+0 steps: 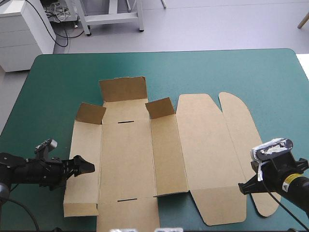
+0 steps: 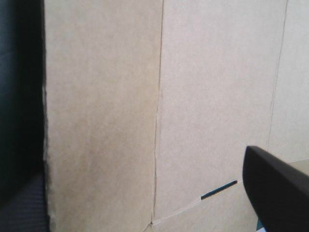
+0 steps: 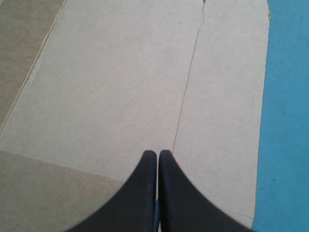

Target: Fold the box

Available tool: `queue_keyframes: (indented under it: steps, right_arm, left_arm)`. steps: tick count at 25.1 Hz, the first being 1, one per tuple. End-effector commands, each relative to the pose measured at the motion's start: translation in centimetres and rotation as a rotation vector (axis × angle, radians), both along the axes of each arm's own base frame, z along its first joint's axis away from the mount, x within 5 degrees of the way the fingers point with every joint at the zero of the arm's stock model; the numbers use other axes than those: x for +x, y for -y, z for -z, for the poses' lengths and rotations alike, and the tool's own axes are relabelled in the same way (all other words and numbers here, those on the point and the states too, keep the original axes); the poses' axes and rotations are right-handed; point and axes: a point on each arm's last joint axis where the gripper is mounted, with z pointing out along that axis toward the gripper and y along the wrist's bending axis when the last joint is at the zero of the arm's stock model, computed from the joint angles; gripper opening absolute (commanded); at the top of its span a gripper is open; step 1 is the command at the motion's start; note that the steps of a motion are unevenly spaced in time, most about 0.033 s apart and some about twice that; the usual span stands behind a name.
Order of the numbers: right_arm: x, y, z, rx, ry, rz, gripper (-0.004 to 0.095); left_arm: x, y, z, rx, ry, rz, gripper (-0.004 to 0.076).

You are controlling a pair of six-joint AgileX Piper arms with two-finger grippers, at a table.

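Observation:
The brown box [image 1: 125, 154] lies unfolded across the middle of the teal-green table, with three flaps at its far end tilted up [image 1: 123, 89]. My left gripper [image 1: 81, 166] is at the box's left edge and open. In the left wrist view the left panel [image 2: 101, 111] fills the space between the left gripper's [image 2: 145, 203] fingers, and one black finger [image 2: 280, 193] sits over the board. My right gripper [image 1: 244, 186] is shut and holds nothing. Its joined tips [image 3: 158, 153] rest over the lid panel [image 3: 120, 87] beside the crease to the rounded tuck flap [image 3: 227, 111].
Bare teal-green cover [image 1: 217, 72] surrounds the box on the far side and at both ends. The rounded tuck flap ends close to the table's right front, with a strip of cover [image 3: 285, 121] beyond it.

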Motion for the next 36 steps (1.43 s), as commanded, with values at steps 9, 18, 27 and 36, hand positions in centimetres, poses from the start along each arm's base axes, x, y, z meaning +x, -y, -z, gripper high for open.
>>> queue_keyframes:
  steps: [9,18,27,36]
  right_arm:
    - [0.3,0.0,-1.1,0.022,0.078,0.0,-0.0002]
    - [0.3,-0.1,-1.1,0.025,0.075,-0.001,-0.0002]
    - [0.3,-0.1,-1.1,0.025,0.075,-0.001,-0.0002]
    - [0.3,-0.1,-1.2,0.027,0.08,-0.001,-0.0002]
  left_arm:
    - [-0.5,2.9,-0.5,-0.028,-0.074,0.167,0.0542]
    - [-0.2,2.5,-0.2,0.036,-0.046,0.155,0.0162]
    - [-0.3,2.4,-0.4,0.048,-0.037,0.204,-0.0008]
    - [2.1,1.2,-5.6,0.18,0.07,0.19,-0.0008]
